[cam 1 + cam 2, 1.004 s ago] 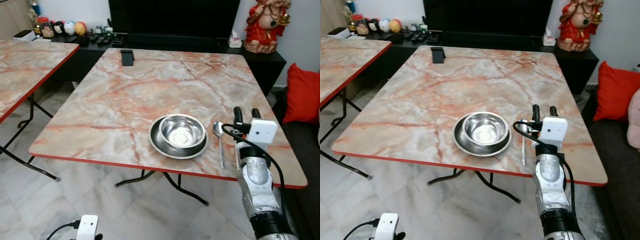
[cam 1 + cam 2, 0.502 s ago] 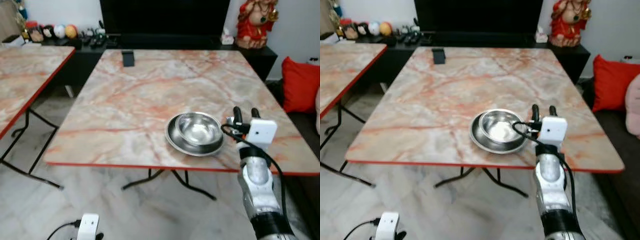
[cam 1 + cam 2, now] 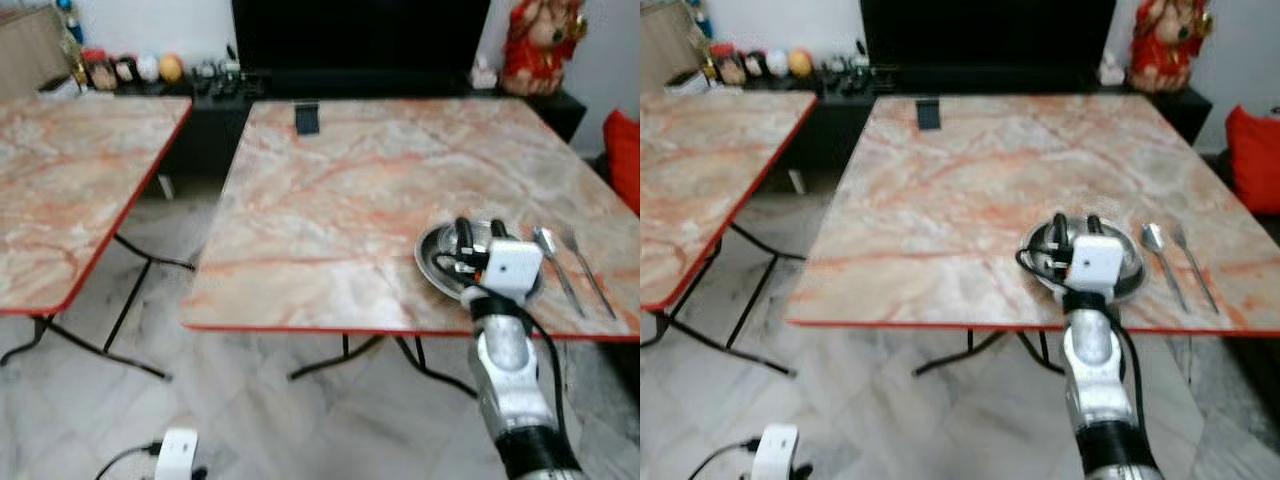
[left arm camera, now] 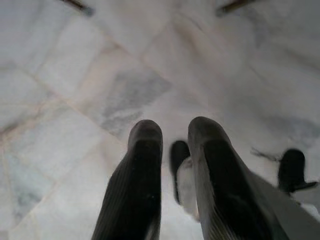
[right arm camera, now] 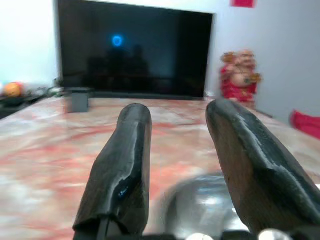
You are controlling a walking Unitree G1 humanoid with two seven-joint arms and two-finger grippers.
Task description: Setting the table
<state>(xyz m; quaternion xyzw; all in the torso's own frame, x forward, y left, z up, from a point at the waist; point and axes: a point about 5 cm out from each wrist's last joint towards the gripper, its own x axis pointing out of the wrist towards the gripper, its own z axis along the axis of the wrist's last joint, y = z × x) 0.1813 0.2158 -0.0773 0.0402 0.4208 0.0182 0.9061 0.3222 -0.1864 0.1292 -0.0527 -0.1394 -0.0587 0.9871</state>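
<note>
A steel bowl [image 3: 1128, 264] sits in a steel plate [image 3: 430, 263] near the front edge of the marble table [image 3: 330, 190]. Just right of them lie a spoon [image 3: 549, 256] and a fork [image 3: 590, 266], side by side. My right gripper [image 3: 481, 232] is open and hovers at the near side of the bowl, hiding much of it. Between its fingers [image 5: 125, 165] in the right wrist view lies the blurred bowl [image 5: 200, 210]. My left gripper [image 4: 172, 130] hangs low over the marble floor, slightly open with nothing in it.
A second marble table [image 3: 70, 190] stands to the left, with a floor gap between. A small black object [image 3: 307, 118] stands at the table's far edge. Behind are a black TV [image 3: 360, 35], a red statue [image 3: 545, 45] and a red cushion [image 3: 625, 145].
The camera has swung left, so the table sits further right in view. My right gripper, earlier beside the spoon and fork, now stands over the bowl's near side.
</note>
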